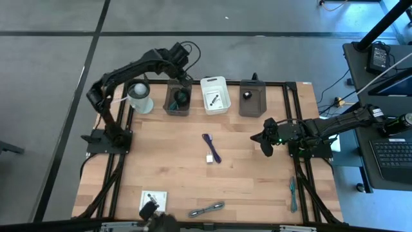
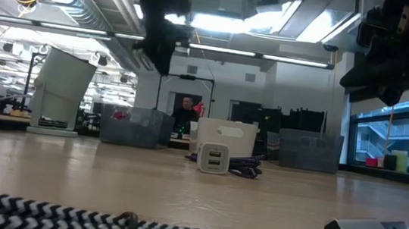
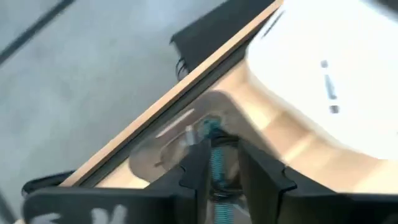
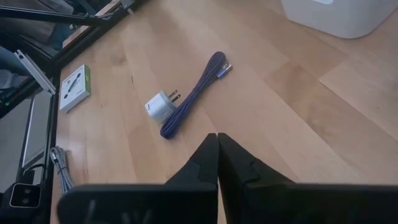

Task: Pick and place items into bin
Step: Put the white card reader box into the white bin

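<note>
My left gripper (image 3: 219, 177) hangs over the left grey bin (image 1: 177, 101) at the table's far edge, nearly shut and empty, above a teal tool (image 3: 217, 163). My right gripper (image 4: 217, 155) is shut and empty, hovering above the table's right side (image 1: 265, 144). A purple cable (image 4: 194, 93) and a white charger cube (image 4: 158, 106) lie flat mid-table. A white card box (image 1: 153, 198) and a braided cable (image 1: 206, 209) lie by the near edge. Another teal tool (image 1: 293, 193) lies along the right frame rail. My left gripper holds nothing between its two fingers (image 3: 198, 169), the teal tool showing beyond the fingers. The gripper comes from above, and the tool lies in the grey bin (image 3: 180, 134).
A white bin (image 1: 214, 95) holding a card and a dark grey bin (image 1: 252, 98) with a black object stand beside the left grey bin. A pale round cup (image 1: 140, 96) stands at the far left. Bare wood lies between the bins and the purple cable.
</note>
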Tool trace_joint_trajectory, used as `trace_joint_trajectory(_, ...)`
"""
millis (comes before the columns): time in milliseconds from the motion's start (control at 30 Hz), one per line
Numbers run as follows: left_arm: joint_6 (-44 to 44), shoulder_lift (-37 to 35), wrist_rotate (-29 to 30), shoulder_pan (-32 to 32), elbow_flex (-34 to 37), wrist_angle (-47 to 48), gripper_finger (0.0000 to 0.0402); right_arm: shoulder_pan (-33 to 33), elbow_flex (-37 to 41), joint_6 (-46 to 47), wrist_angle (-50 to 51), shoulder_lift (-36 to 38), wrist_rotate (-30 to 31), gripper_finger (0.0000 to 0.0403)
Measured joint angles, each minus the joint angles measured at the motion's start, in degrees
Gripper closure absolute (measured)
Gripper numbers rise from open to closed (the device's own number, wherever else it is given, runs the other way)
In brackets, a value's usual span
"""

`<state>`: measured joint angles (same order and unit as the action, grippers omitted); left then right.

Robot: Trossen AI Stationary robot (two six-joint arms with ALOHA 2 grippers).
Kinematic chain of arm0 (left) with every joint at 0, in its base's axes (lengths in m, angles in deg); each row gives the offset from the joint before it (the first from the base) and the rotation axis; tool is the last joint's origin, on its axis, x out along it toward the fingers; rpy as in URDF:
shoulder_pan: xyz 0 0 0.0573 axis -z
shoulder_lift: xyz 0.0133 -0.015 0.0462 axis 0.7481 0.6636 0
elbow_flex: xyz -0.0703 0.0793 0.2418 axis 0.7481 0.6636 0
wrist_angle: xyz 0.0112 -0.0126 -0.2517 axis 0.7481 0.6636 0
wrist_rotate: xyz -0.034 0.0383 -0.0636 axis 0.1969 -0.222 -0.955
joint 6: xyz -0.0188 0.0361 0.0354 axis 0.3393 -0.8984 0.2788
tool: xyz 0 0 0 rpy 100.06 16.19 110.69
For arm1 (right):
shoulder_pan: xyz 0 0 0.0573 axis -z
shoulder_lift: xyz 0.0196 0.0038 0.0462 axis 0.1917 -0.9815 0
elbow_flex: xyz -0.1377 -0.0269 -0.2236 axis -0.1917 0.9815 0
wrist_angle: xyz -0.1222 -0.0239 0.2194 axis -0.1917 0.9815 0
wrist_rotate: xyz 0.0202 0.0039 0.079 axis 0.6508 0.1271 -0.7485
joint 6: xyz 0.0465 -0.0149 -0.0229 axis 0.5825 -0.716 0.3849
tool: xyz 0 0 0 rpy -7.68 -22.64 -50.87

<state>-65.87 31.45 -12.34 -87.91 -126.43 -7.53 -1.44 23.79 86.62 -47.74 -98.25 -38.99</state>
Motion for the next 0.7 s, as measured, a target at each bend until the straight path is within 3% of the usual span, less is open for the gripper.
trace_joint_trajectory(200, 5.08, -6.13, 2.18, 8.43, 0.00, -1.65, 0.0393, 0.00, 0.00, -3.69, 0.00, 0.00, -0.08, 0.0393)
trace_joint_trajectory(467, 9.45, -8.04, 7.29, 22.98, 0.80, -6.60, 0.0400, 0.00, 0.00, -9.34, -0.02, 0.00, -0.11, 0.0392)
trace_joint_trajectory(700, 9.40, -8.02, 6.45, 34.26, 10.06, -20.74, 0.0399, 0.00, 0.00, -9.26, -0.02, 0.00, -0.11, 0.0391)
